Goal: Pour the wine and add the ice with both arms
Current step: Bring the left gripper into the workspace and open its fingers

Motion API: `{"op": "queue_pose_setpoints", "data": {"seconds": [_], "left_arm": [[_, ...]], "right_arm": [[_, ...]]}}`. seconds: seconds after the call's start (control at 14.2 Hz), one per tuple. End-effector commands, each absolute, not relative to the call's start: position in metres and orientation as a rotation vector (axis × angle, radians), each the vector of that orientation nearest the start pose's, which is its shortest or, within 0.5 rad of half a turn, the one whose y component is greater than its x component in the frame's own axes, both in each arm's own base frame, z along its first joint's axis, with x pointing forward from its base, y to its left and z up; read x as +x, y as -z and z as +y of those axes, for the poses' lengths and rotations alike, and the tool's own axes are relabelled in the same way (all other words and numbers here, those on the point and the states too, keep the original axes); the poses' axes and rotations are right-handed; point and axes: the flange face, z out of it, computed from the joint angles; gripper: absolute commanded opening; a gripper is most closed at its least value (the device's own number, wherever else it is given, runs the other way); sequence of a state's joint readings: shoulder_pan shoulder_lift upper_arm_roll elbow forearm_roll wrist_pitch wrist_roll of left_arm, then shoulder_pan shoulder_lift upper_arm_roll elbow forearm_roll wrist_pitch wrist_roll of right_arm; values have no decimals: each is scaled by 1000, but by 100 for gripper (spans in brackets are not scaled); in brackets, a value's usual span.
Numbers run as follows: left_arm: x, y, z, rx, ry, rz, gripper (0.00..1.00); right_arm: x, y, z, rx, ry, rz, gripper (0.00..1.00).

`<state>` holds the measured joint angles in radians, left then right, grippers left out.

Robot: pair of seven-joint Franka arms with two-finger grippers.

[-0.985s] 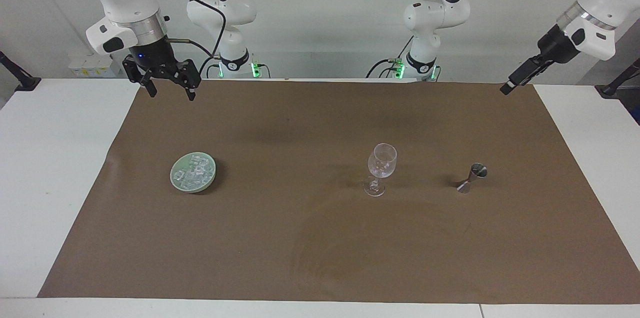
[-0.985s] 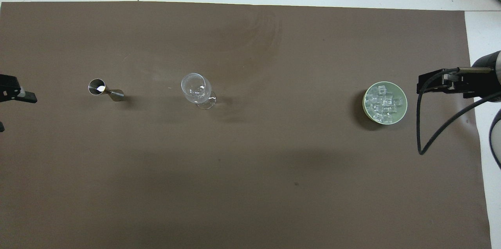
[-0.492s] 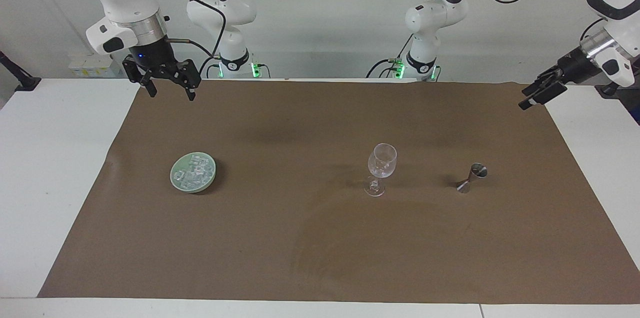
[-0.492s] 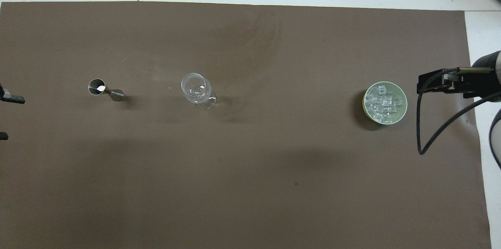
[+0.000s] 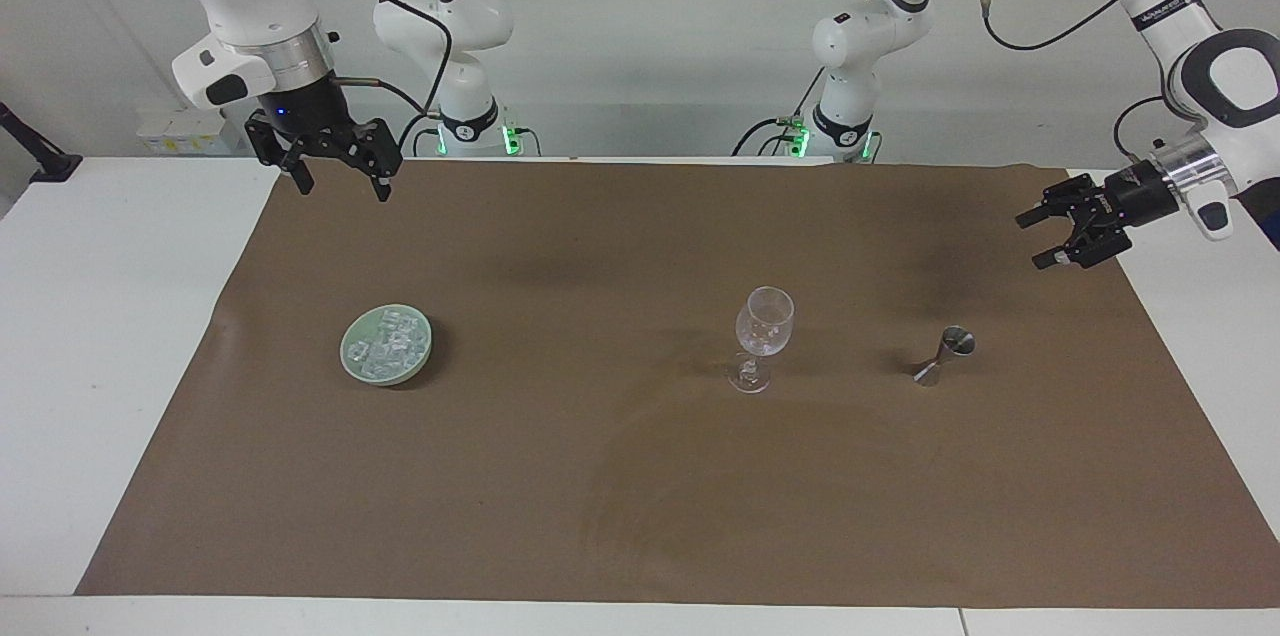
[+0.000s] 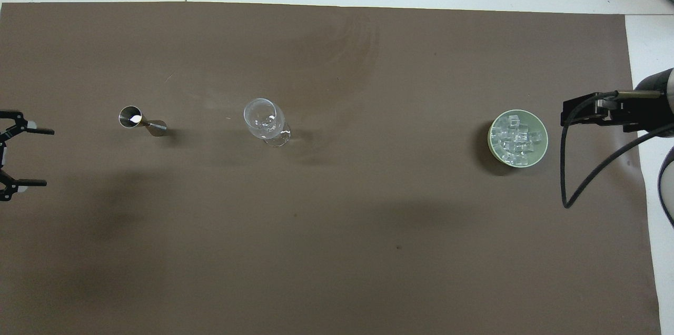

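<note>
An empty clear wine glass (image 5: pixel 765 321) (image 6: pixel 260 118) stands upright mid-mat. A small steel jigger (image 5: pixel 945 356) (image 6: pixel 138 120) stands beside it, toward the left arm's end; whether it holds wine I cannot tell. The ice (image 5: pixel 392 341) (image 6: pixel 515 140), a heap of clear cubes, fills a pale green dish (image 5: pixel 350 361) (image 6: pixel 543 132) toward the right arm's end. My left gripper (image 5: pixel 1032 241) (image 6: pixel 47 157) hovers open and empty over the mat's edge, apart from the jigger. My right gripper (image 5: pixel 342 188) hangs open and empty over the mat's corner by its base.
A brown mat (image 5: pixel 640 496) covers most of the white table (image 5: pixel 100 336). The right arm's black cable (image 6: pixel 584 187) loops over the mat beside the dish. A dark clamp (image 5: pixel 35 156) sits at the table's corner.
The left arm has swung down and inward, bringing its gripper low over the mat's edge near the jigger, with its fingers spread in view. The right arm has stayed still.
</note>
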<state>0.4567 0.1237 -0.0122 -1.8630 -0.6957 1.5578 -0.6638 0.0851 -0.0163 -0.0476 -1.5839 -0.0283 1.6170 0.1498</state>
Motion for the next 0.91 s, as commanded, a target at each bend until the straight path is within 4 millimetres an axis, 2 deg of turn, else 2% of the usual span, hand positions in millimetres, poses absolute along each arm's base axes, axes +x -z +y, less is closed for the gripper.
{"op": "queue_pose_setpoints", "data": {"seconds": [0.0, 0.28, 0.42, 0.84], "left_arm": [[517, -423, 188, 1852, 653, 1490, 100], [510, -407, 188, 1735, 715, 1518, 100], [511, -406, 187, 1682, 751, 1550, 100], [517, -391, 188, 1589, 863, 1491, 100]], "right_arm": [[549, -632, 14, -3152, 104, 161, 100], [549, -632, 14, -3152, 104, 161, 100], [549, -632, 14, -3152, 104, 161, 100], [549, -632, 14, -3152, 104, 161, 100]]}}
